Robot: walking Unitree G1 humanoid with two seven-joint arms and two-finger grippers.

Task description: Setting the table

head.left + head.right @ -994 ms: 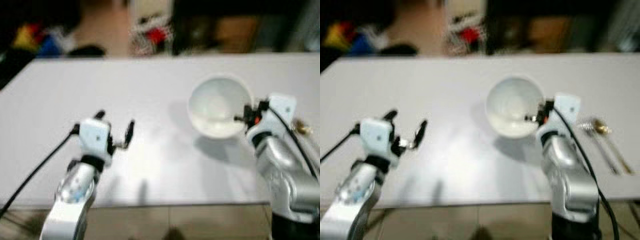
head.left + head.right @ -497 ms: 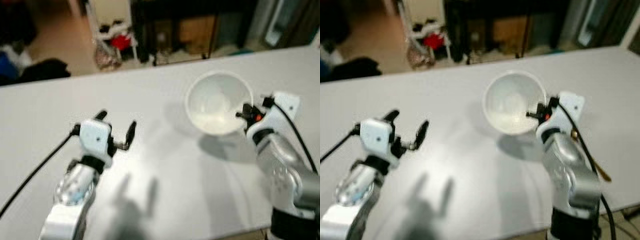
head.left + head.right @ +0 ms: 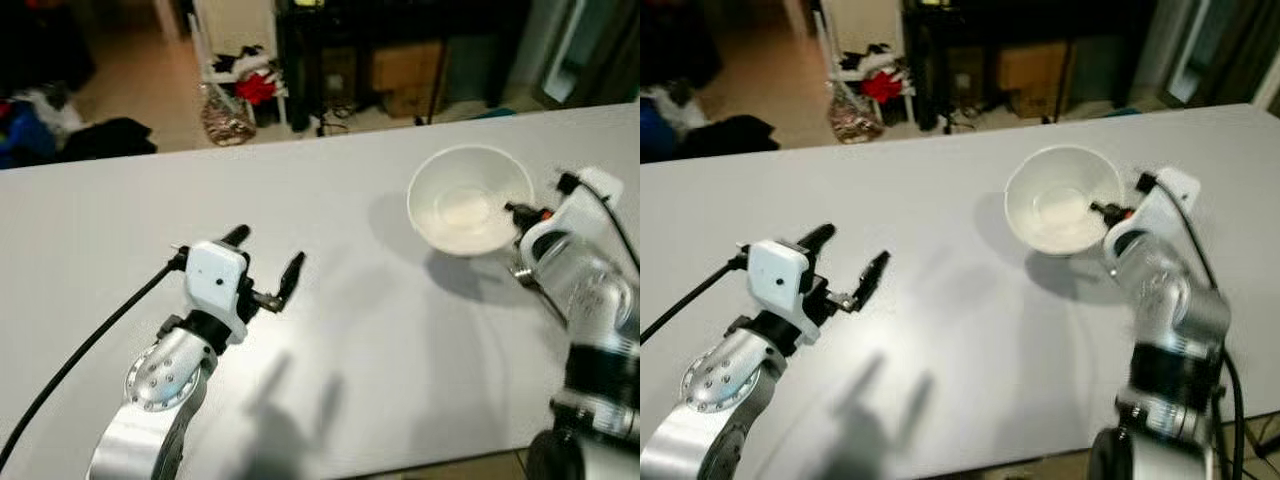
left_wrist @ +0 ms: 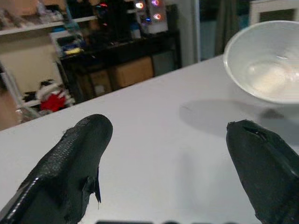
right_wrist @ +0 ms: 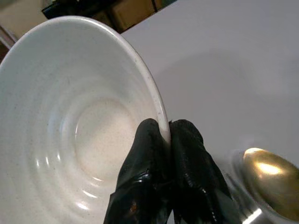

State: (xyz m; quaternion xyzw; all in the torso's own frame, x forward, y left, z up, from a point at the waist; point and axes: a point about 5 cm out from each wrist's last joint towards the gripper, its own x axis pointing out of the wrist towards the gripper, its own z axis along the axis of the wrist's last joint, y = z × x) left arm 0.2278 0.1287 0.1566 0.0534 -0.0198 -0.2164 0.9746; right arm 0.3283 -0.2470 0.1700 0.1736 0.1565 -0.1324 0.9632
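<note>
Head views: white bowl [image 3: 470, 212] held just above tabletop [image 3: 380, 340], far right, right gripper [image 3: 1110, 212] pinching near-right rim. Left gripper [image 3: 265, 272] over near-left tabletop, fingers spread, empty.
Left wrist: fingers [image 4: 70, 163] wide apart; bowl beyond.
Right wrist: fingers [image 5: 145, 168] clamped on bowl rim; gold spoon [image 5: 266, 175] beside.
</note>
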